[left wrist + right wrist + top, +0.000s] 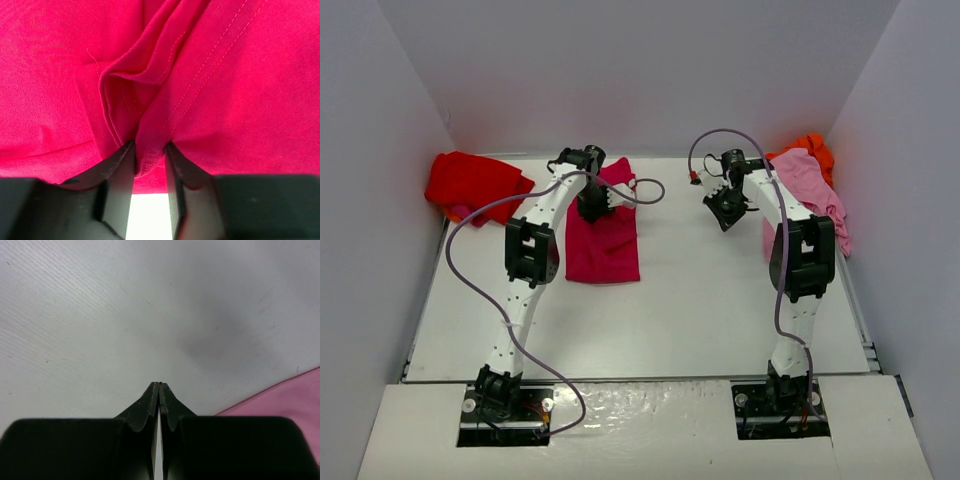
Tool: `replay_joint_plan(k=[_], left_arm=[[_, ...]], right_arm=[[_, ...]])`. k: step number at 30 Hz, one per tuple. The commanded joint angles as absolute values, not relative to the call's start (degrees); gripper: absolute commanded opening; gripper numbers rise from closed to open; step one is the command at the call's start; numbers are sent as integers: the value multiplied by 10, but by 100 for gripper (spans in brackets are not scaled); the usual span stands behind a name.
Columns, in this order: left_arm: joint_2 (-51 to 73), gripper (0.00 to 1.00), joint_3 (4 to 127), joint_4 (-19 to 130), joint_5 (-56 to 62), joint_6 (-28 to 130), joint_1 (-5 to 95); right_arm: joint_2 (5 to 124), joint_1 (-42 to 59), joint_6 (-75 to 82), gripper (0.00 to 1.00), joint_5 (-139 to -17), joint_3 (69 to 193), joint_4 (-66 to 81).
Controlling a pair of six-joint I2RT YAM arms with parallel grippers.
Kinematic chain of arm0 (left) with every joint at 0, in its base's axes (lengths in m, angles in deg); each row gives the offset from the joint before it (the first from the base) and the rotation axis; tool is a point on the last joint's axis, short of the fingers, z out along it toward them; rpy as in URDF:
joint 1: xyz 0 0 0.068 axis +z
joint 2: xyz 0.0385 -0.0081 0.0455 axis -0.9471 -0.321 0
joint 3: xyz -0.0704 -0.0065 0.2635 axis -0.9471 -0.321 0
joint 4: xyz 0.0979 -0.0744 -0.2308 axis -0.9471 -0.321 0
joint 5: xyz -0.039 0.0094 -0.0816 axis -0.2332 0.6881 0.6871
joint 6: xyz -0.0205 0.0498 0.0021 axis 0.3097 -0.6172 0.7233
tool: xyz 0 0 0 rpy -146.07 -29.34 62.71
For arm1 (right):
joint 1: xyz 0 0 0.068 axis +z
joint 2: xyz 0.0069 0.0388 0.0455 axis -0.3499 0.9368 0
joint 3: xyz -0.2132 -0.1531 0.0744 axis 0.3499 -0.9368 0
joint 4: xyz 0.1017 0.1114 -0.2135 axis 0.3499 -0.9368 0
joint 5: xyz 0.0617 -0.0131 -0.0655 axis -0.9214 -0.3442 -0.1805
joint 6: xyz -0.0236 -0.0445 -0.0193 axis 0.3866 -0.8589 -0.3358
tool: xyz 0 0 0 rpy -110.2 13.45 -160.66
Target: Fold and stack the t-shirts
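A crimson-magenta t-shirt (pixel 603 245) lies folded in a long strip at the left-centre of the table. My left gripper (pixel 592 205) is down on its far end. The left wrist view fills with this shirt (pixel 225 100), and the left gripper (pixel 150 150) has its fingers closed on a bunched, stitched fold of it. A bright red t-shirt (pixel 470 185) lies crumpled at the far left. At the far right a pale pink t-shirt (pixel 810 195) lies heaped, with an orange t-shirt (pixel 812 147) behind it. My right gripper (pixel 725 210) is shut and empty over bare table, left of the pink t-shirt (pixel 290 395).
White walls (pixel 380 150) enclose the table (pixel 700 300) on the left, back and right. A purple cable (pixel 470 215) loops from the left arm and another arches over the right arm. Both arm bases stand at the near edge.
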State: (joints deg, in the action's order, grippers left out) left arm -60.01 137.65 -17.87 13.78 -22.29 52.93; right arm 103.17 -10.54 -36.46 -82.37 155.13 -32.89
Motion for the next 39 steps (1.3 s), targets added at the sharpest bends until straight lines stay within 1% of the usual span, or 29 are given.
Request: replay_joint_plan(k=[1, 15, 22, 30, 34, 37, 38, 39], left_arm=[[-575, 0, 1409, -168, 134, -241, 529], [-555, 0, 1407, -147, 116, -233, 548], [-502, 0, 1382, -149, 117, -241, 579], [-529, 0, 1414, -151, 123, -225, 600], [-516, 0, 1386, -101, 129, -214, 610], [-545, 0, 1393, -65, 103, -198, 611], [-562, 3, 1415, -67, 93, -192, 610], [-587, 12, 1433, -69, 87, -182, 611]], right_arm=[[1031, -99, -360, 0, -831, 1570, -329], [1011, -98, -365, 0, -822, 1544, -322], [1013, -99, -369, 0, -825, 1540, -316], [1017, -94, -368, 0, -821, 1540, -317], [1018, -94, -369, 0, -821, 1537, -316], [1029, -93, -362, 0, -828, 1549, -316], [1031, -91, -360, 0, -828, 1550, -316], [1032, -87, -360, 0, -826, 1550, -316]])
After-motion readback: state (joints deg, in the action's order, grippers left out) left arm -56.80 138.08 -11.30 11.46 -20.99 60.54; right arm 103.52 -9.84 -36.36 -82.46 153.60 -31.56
